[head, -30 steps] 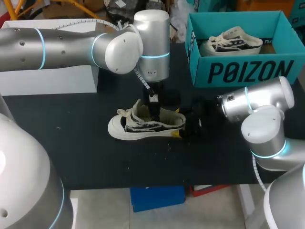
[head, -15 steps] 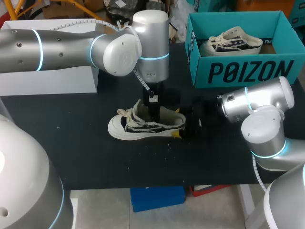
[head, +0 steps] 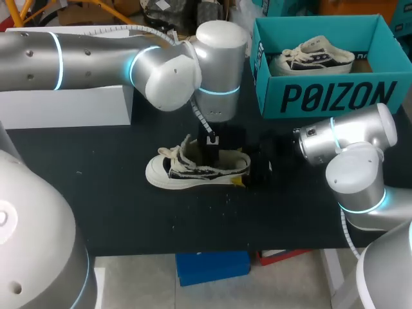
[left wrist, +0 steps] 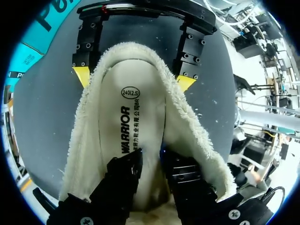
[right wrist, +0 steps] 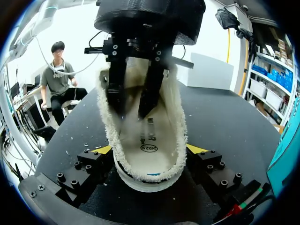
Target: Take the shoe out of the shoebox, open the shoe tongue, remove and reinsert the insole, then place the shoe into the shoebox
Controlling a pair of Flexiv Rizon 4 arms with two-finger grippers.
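A white and black shoe [head: 193, 168] with a fleece lining lies on its sole on the black table, toe to the left. My left gripper [head: 210, 153] reaches down into its mouth. In the left wrist view its black fingers [left wrist: 125, 174] stand slightly apart, open, just over the printed insole [left wrist: 133, 112], which lies flat inside. My right gripper [right wrist: 150, 150] clasps the heel from behind, one yellow tip [right wrist: 104, 150] pressed to each side of the collar. The teal shoebox [head: 335, 96] stands at the back right.
A second shoe [head: 312, 56] lies inside the shoebox. A white box [head: 71, 106] stands at the back left under my left arm. Bare black table runs along the front edge, with small crumbs near the shoe.
My left gripper's fingers have parted inside the shoe, and its wrist has shifted a little to the right. The shoe and the right arm have kept still.
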